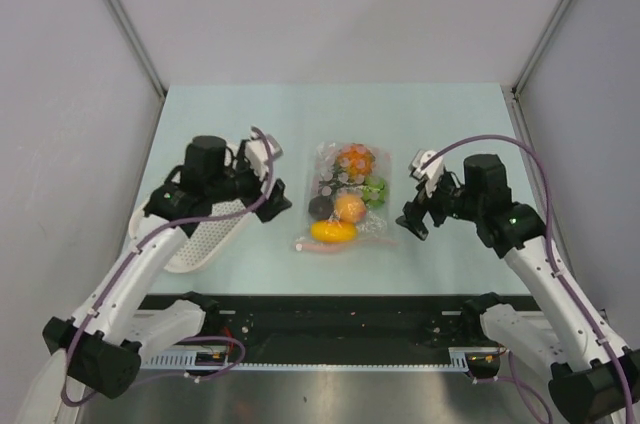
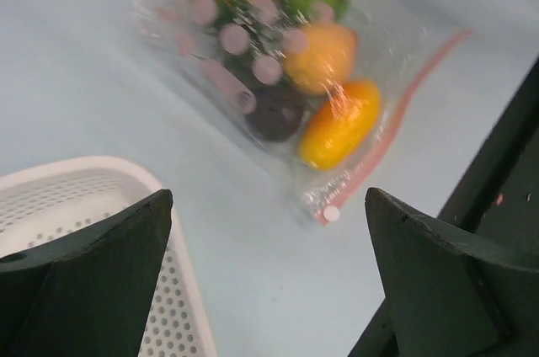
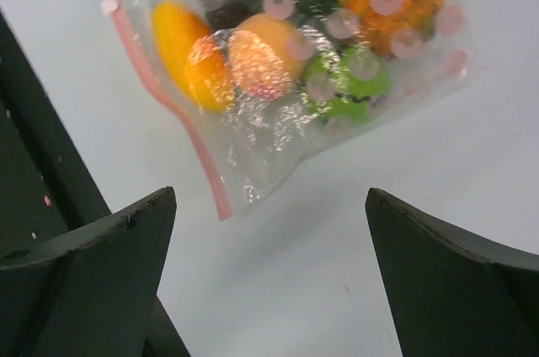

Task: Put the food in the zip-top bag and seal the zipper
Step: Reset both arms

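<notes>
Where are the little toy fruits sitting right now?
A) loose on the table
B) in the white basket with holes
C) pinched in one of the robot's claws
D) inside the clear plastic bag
D: the orange-yellow fruit and the green ball, like the other pieces, show through the crinkly wall of the clear plastic bag.
</notes>
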You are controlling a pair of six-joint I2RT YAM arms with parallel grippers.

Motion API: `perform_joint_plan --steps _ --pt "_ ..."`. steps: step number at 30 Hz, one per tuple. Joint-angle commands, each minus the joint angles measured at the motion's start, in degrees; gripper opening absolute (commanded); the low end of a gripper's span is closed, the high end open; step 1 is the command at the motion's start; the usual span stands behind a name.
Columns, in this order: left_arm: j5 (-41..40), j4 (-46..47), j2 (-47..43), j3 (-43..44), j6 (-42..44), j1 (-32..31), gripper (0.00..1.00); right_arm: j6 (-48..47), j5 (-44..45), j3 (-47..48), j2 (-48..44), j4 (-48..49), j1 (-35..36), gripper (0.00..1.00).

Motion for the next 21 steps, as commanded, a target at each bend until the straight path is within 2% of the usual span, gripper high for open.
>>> perform_joint_plan --steps 1,5,9,14,18,21 --pt "0.8 -2.4 1.0 10.7 -10.7 9.8 1.00 13.3 6.1 6.6 2.2 5.1 -5.4 1.00" --pt "1.9 -8.7 8.0 20.6 -15.4 18.9 1.00 18.7 3.6 10.8 7.1 5.5 -13.6 1.00" --pt "6.5 -8.8 10.9 20.4 -16.8 29.1 1.00 23.3 0.2 12.6 11.6 6.1 -22.4 1.00" --pt "6.5 -9.1 12.9 17.2 -16.5 34.3 1.00 25.7 -2.7 12.6 17.5 4.9 -30.5 1.00" --pt "4.9 -8.6 13.5 15.2 -15.2 35.6 0.99 25.6 -1.9 12.6 19.0 5.3 -31.8 1.00" --pt "2.5 -8.7 15.0 17.9 -14.5 35.6 1.00 26.1 -1.4 13.4 19.8 7.3 -31.9 1.00"
